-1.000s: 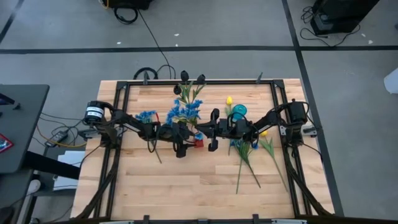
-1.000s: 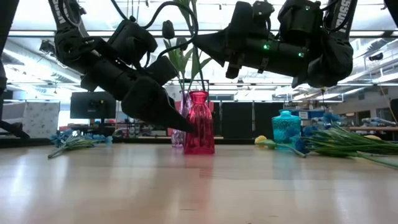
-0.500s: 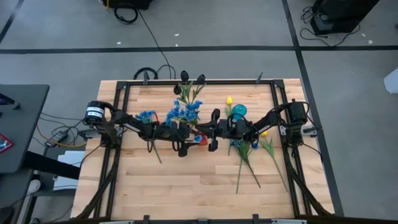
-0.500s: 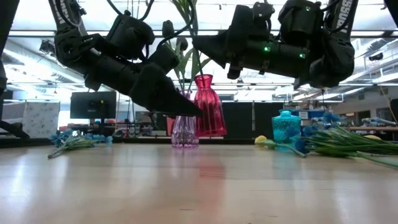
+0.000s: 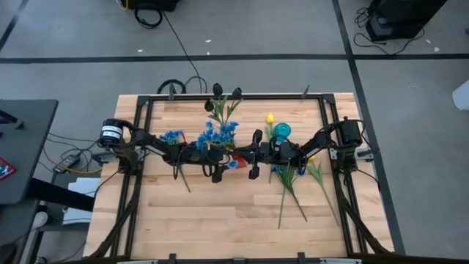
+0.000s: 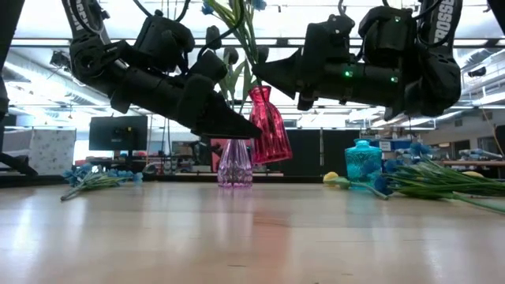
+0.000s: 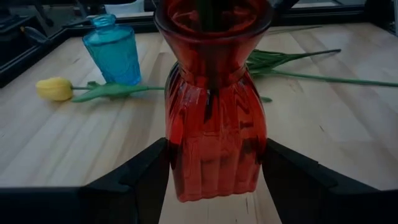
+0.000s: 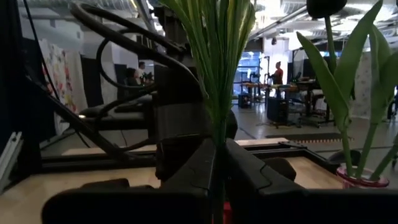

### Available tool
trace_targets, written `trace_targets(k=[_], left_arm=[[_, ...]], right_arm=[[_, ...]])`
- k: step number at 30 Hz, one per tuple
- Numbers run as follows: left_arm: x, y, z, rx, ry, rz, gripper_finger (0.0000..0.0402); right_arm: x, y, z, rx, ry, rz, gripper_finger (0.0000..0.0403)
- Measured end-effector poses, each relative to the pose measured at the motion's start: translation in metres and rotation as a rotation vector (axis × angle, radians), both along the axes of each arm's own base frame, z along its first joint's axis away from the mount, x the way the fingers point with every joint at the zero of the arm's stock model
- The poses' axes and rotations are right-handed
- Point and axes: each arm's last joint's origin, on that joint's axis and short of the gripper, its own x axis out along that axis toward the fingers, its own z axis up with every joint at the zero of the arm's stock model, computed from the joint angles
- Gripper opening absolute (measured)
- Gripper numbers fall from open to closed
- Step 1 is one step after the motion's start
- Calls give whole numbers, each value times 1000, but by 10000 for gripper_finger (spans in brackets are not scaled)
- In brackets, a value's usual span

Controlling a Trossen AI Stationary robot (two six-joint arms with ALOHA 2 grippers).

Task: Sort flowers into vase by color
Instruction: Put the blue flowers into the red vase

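Observation:
A red glass vase (image 7: pixel 214 124) hangs in my left gripper (image 7: pixel 214 177) above mid-table, tilted in the low view (image 6: pixel 265 126). My right gripper (image 8: pixel 219 177) is shut on a bunch of blue flowers (image 5: pixel 217 133). Their green stems (image 8: pixel 219 93) run down into the vase's mouth (image 7: pixel 211 18). A purple vase (image 6: pixel 234 162) with dark tulips (image 5: pixel 223 99) stands behind. A teal vase (image 5: pixel 282 132) stands to the right, a yellow tulip (image 7: pixel 55 88) lying beside it. My left gripper pinches the red vase's lower body (image 7: pixel 180 162) between its two fingers (image 7: pixel 140 171), one on each side, coming level from the table's left. The vase is lifted clear of the table and tilted. My right gripper pinches the blue bunch's stems (image 8: pixel 219 146) between its fingers (image 8: pixel 196 168), coming from the table's right and lying across them. The blossoms stand above the fingers, and the stem ends below reach into the vase.
More blue flowers (image 5: pixel 172 136) lie at the table's left. Several flowers (image 5: pixel 293 183) lie on their sides at the right, near the right arm. The table's near half (image 5: pixel 220 220) is bare wood. A dark frame (image 5: pixel 234 96) rims the table.
My left gripper has risen and lifted the red vase off the table, then tipped it. The right gripper has kept its hold on the blue bunch and come down slightly.

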Motion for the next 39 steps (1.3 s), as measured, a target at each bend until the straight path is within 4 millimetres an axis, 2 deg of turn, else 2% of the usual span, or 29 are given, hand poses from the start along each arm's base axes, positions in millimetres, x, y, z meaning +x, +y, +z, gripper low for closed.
trace_targets(k=[3,11,15,20,23,26,29,34,39], left_arm=[[0,0,-1,0,6,0,241],[-1,0,-2,0,19,2,241],[-1,0,-4,-1,48,3,241],[-4,0,-9,-2,103,11,241],[-6,0,-16,-5,175,11,241],[-8,0,-18,-20,216,16,241],[-8,0,-19,-31,222,21,241],[-8,0,-18,-57,216,48,242],[-8,0,-18,-65,209,55,248]], right_arm=[[-2,0,-2,-31,13,-3,69],[-13,-1,-7,0,42,-17,173],[-26,-2,-1,18,33,-45,197],[-43,-2,6,36,71,-71,204],[-46,0,6,87,197,-84,203],[-41,5,6,125,370,-93,202],[-36,12,15,150,530,-124,202],[-34,28,47,219,818,-182,202],[-41,56,80,345,1074,-221,202]])
